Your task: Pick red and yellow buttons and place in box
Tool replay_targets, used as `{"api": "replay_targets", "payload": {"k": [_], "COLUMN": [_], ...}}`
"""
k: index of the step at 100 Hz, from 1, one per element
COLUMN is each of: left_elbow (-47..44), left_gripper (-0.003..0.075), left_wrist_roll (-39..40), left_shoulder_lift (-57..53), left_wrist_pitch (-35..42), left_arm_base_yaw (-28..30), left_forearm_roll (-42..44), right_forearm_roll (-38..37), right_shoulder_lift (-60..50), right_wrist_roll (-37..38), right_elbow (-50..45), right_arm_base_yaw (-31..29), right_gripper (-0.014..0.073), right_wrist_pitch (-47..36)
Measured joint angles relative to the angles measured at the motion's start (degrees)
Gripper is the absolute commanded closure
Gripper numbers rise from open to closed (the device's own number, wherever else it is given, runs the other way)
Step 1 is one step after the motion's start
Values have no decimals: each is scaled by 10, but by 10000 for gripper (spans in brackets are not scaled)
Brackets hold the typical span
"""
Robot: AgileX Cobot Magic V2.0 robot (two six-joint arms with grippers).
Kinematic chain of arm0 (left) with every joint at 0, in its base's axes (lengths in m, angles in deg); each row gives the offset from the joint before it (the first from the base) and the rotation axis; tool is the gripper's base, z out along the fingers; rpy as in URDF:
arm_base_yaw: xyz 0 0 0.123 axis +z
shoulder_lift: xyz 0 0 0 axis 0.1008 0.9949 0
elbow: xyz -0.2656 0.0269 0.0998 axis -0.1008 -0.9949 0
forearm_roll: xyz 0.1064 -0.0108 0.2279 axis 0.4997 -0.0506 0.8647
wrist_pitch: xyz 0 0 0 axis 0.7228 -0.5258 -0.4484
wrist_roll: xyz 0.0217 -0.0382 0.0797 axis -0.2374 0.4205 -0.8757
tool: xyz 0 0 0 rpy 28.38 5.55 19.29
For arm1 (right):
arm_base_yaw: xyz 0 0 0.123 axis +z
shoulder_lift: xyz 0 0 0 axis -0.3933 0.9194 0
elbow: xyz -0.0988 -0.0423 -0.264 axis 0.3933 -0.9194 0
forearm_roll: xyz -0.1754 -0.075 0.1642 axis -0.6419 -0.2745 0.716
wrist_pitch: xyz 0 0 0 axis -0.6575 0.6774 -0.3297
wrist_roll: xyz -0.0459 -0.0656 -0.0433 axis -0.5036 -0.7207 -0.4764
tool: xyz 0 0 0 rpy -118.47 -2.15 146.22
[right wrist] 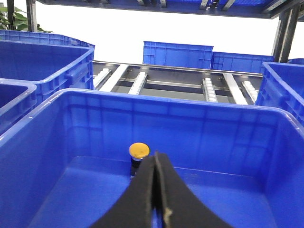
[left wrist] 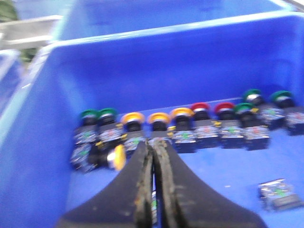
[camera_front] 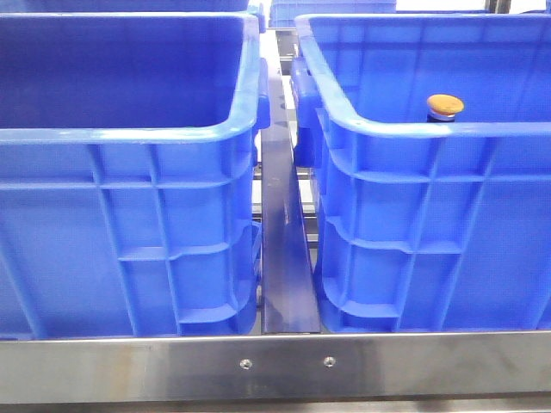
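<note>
Right gripper [right wrist: 156, 161], fingers clenched on nothing, hovers just near of the yellow button [right wrist: 139, 151] standing inside the box [right wrist: 199, 102].

From the front, the thick rim of the deep blue ribbed plastic crate [camera_front: 430, 129] on the right hides all but the cap of a small yellow-orange mushroom-head button [camera_front: 445, 105]. The left wrist picture is smeared, so the labels on the row of push buttons [left wrist: 190, 128] cannot be read. The black left pincer [left wrist: 153, 156] covers part of something lying under it.
</note>
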Motion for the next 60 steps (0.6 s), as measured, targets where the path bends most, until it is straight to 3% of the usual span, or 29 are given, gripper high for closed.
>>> {"api": "replay_targets", "payload": {"k": [27, 60], "left_elbow": [-130, -132], "left_gripper": [739, 739], "left_wrist_roll": [0, 0], "left_shoulder_lift": [-152, -175], "left_wrist_pitch": [44, -10], "left_arm_base_yaw": [25, 25], "left_forearm_roll": [-31, -53], "right_forearm_roll": [0, 0], "right_shoulder_lift": [0, -1], "right_wrist_roll": [0, 0], "right_elbow": [0, 0], "right_arm_base_yaw": [0, 0], "right_gripper": [662, 662], "right_wrist_pitch": [0, 8]}}
